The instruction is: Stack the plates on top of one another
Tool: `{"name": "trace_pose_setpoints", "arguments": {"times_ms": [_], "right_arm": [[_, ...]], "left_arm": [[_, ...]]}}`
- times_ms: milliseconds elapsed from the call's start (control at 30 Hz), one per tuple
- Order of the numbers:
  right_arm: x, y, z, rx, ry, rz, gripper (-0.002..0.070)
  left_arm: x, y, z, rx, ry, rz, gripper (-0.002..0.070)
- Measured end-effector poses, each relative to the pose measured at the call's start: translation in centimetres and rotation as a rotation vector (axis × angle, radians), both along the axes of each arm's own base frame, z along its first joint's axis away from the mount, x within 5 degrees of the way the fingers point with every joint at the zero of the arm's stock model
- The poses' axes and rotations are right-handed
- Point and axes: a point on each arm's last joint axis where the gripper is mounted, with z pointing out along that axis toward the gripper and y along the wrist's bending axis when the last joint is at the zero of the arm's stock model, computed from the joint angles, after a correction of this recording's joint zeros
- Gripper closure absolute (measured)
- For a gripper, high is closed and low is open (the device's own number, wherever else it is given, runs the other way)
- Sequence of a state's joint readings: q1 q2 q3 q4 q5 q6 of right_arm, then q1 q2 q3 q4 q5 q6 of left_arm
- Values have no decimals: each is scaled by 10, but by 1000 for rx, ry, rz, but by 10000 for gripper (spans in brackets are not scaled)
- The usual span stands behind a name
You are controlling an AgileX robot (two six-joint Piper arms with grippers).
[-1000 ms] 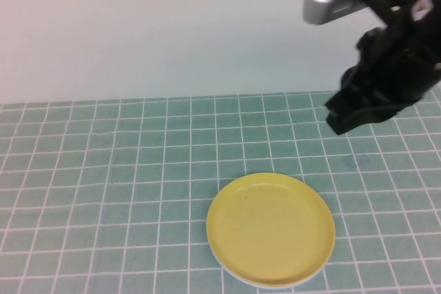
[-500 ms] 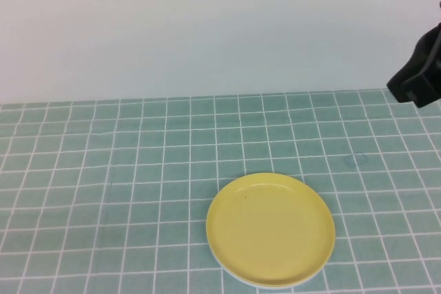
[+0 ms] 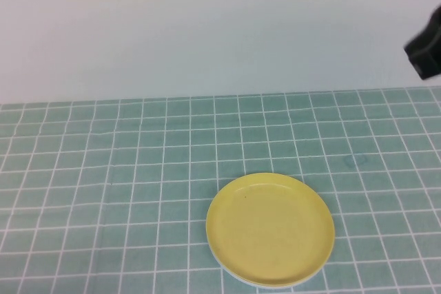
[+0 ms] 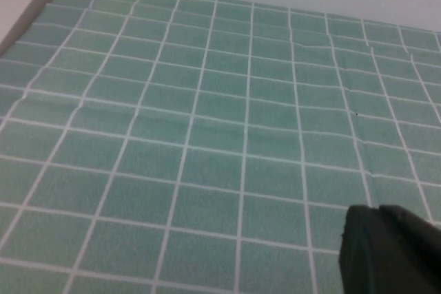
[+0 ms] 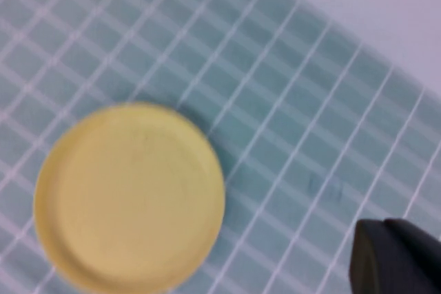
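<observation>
A: What is on the table?

B: A round, shallow yellow plastic plate (image 3: 271, 228) with a raised rim lies on the green cloth with a white grid (image 3: 103, 170), near the front edge and a little right of centre. Under its near rim a thin pale edge (image 3: 238, 277) peeks out, so it sits on at least one other plate; I cannot tell how many or what colour beyond that pale sliver.

A: And the right gripper?

B: The right gripper (image 3: 426, 49) shows only as a dark block at the far right edge of the high view, raised against the pale wall (image 3: 207, 25), well apart from the yellow plate. Its own camera looks down on the plate (image 5: 129, 196) from above, with a dark fingertip (image 5: 396, 256) in the corner. Its jaws are closed together and carry nothing.

A: The left one?

B: The left gripper (image 4: 389, 249) is out of the high view; its wrist view shows a dark tip over bare gridded cloth (image 4: 207, 101), with no plate near it. Its jaws are fully closed and empty.
</observation>
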State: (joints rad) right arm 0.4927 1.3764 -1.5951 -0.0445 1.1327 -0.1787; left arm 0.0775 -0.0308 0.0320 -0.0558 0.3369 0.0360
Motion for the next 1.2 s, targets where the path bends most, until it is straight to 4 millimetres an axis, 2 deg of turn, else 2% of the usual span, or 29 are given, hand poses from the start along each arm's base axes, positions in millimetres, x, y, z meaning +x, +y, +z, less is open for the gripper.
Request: {"name": "trace_pose_setpoints", "arguments": {"times_ms": [133,267,433,567,700,867,967,1200], "right_arm": [[1,1,2,57,-111,5,678],[-6,-3,-6,75,-146,7,678],[-26,-14,-23,81,-176,9,678],[-49,-26,-36,163,-331,17,678],[-66,-36,-57,199,-468,31,678],[-68,-43,-100,93,-440,45,678],[-72,-54,-110,71,-429,3,678],[-95,-92,-111,68,-506,-166,678]], "left_arm": [[0,0,1,0,-7,0,675],[0,0,0,0,-2,0,675],[0,0,0,0,-2,0,675],[0,0,0,0,-2,0,675],[0,0,0,0,-2,0,675],[0,0,0,0,-2,0,675],[0,0,0,0,-2,0,675],[0,0,0,0,-2,0,675]]}}
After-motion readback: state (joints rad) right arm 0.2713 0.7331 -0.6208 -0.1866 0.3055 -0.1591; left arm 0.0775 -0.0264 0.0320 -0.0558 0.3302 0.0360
